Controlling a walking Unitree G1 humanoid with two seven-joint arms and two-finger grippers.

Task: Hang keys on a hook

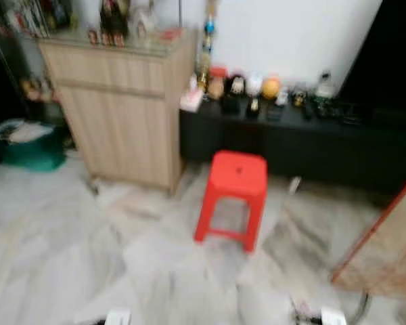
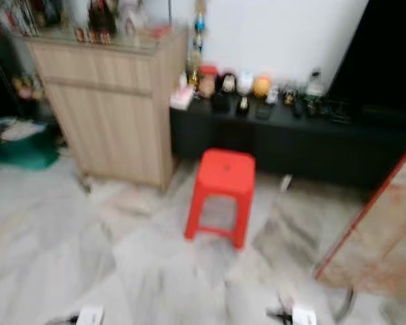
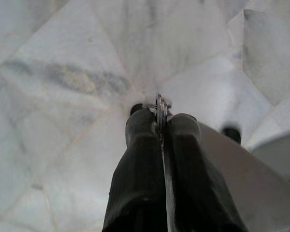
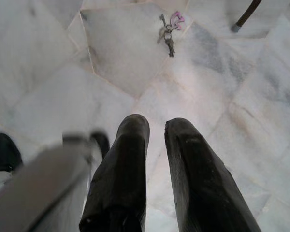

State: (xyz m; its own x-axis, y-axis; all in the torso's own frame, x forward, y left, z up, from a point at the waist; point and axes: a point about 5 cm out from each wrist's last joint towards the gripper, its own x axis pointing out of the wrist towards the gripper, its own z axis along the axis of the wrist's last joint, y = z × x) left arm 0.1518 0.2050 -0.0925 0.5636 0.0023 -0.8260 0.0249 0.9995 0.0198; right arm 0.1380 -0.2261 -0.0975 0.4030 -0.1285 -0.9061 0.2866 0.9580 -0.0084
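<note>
The blurred head views show a red stool [image 1: 233, 196] before a wooden cabinet [image 1: 122, 112], while the left gripper [image 3: 160, 116] pinches a metal ring [image 3: 160, 104] and the parted right gripper [image 4: 155, 128] faces keys [image 4: 167, 33] on the marble floor [image 4: 53, 96].

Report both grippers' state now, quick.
Left gripper: shut on a key ring.
Right gripper: open, holding nothing; a bunch of keys lies on the floor ahead.

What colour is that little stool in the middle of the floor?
Red. The stool shows best in the left eye view.
</note>
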